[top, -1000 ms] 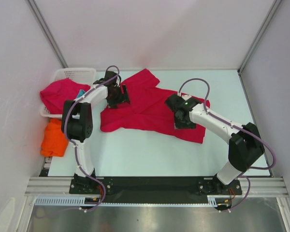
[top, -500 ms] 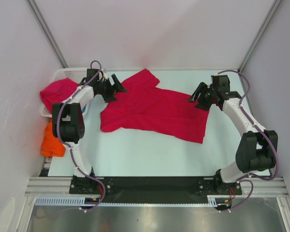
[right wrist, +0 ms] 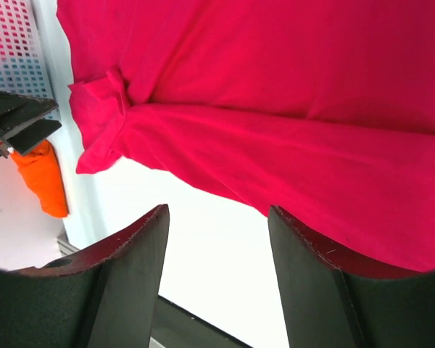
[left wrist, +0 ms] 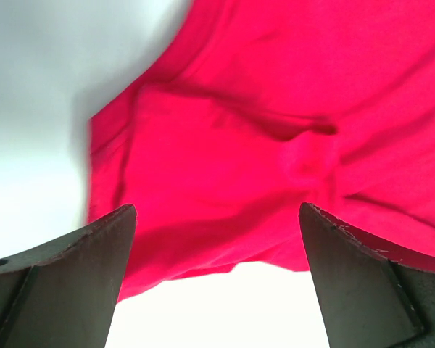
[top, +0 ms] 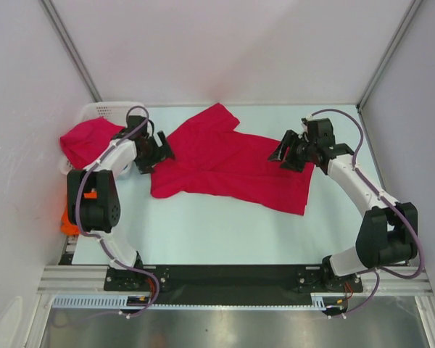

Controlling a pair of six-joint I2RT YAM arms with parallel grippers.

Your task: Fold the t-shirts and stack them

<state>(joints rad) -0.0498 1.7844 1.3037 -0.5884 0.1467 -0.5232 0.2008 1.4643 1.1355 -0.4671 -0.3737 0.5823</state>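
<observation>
A crimson t-shirt (top: pixel 225 163) lies spread and rumpled across the middle of the table, one sleeve pointing to the back. My left gripper (top: pixel 159 148) hovers at its left edge, open and empty; in the left wrist view the cloth (left wrist: pixel 261 138) lies beyond the gripper (left wrist: pixel 216 212). My right gripper (top: pixel 283 152) hangs over the shirt's right part, open, with nothing between its fingers (right wrist: pixel 145 246); below the right gripper (right wrist: pixel 217 212) are the shirt (right wrist: pixel 290 109) and bare table. A second crimson t-shirt (top: pixel 87 138) is heaped on the basket. An orange t-shirt (top: pixel 70 218) (right wrist: pixel 45 177) shows beside the left arm.
The white lattice basket (top: pixel 105 110) (right wrist: pixel 14 51) stands at the table's back left corner. Pale walls close in the left, back and right sides. The arm bases sit on the black rail (top: pixel 232 275) at the near edge.
Both grippers have left the shirt's surface and opened wider. The left one drew back to the shirt's left edge. The right one rose toward the back right, then came slightly left.
</observation>
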